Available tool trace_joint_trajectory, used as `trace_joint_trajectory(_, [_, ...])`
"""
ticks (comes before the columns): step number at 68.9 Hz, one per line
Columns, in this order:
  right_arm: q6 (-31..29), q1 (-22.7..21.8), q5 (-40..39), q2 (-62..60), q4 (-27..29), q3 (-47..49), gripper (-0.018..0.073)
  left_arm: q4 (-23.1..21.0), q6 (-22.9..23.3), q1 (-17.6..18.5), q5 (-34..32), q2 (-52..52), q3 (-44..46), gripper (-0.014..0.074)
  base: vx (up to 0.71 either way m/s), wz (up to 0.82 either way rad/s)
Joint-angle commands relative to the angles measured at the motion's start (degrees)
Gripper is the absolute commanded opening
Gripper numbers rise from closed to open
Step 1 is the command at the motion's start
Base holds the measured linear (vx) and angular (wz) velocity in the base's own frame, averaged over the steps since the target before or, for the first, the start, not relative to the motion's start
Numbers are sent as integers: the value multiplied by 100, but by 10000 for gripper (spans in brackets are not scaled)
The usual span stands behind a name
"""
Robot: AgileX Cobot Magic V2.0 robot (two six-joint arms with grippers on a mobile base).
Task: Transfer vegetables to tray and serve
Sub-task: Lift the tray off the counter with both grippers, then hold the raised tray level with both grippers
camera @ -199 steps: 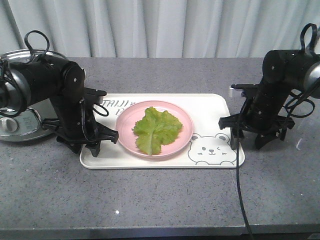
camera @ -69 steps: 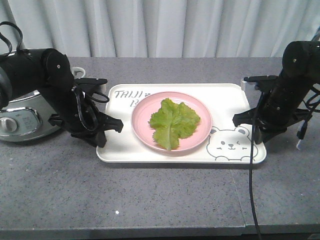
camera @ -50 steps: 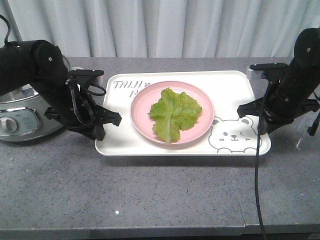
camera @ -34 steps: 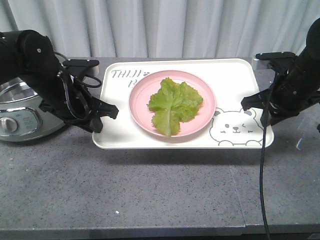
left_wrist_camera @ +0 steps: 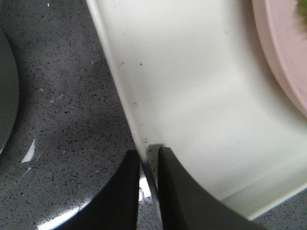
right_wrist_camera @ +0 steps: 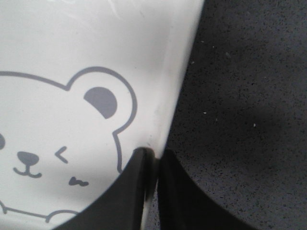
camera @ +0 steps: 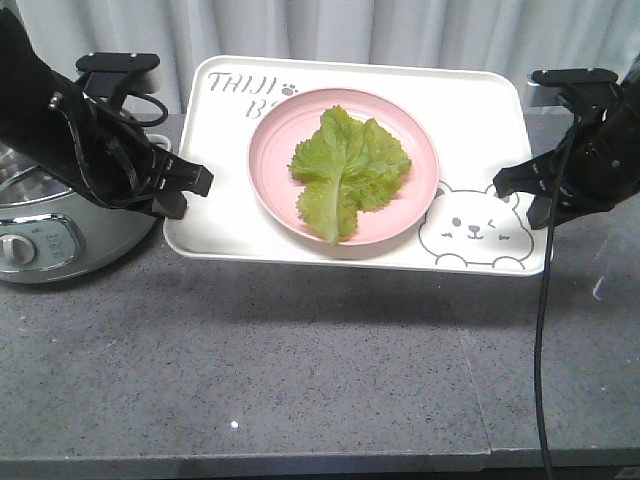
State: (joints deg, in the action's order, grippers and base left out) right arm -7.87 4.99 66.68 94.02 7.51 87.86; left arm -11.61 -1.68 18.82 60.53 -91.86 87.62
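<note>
The left jaws and right jaws clamp opposite rims of the cream rectangular plastic tray [camera: 220, 150], balancing it above the grey worktop [camera: 300, 380] so the green lettuce leaf [camera: 350, 170] cannot slide off its round pink plate [camera: 268, 165].

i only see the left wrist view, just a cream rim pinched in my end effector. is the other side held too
Observer: Yes. The right end effector is shut on the tray at its opposite rim, beside the printed bear.
Operator: is it off the counter
Observer: Yes. In the front view it hangs above the grey counter, with its shadow beneath.
Operator: where's the lettuce
Observer: The lettuce leaf lies on the pink plate, mid-tray.
</note>
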Motion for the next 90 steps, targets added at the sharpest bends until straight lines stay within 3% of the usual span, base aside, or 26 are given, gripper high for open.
trace_joint_trajectory(1, [-293, 150, -345, -402, 1147, 152, -10, -1113, -169, 198, -711, 318, 189, -6, 0, 0])
trace_joint_trajectory(90, [-270, 150, -397, -537, 1141, 152, -10, -1068, -169, 198, -684, 318, 189, -6, 0, 0])
